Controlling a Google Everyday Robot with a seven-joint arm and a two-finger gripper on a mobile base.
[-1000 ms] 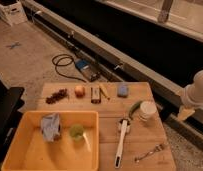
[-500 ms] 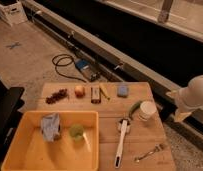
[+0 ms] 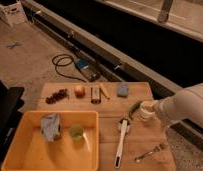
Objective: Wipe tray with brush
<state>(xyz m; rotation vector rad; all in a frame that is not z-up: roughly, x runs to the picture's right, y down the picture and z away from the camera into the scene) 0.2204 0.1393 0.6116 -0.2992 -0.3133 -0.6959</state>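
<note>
Pincer (image 3: 156, 113), state unclear, ends white arm (image 3: 190, 107) reaching in low from frame right; long white-handled brush (image 3: 121, 142) lies near-to-far, head far.

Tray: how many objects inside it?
2. A bluish cloth left of centre in the tray; a small green object just right of it. The cloth may hide more. The gripper is outside, beside the white cup.

Yellow tray (image 3: 40, 156) front-left; white brush (image 3: 121, 144) just right, head at far end; hand (image 3: 156, 113) right of head.
</note>
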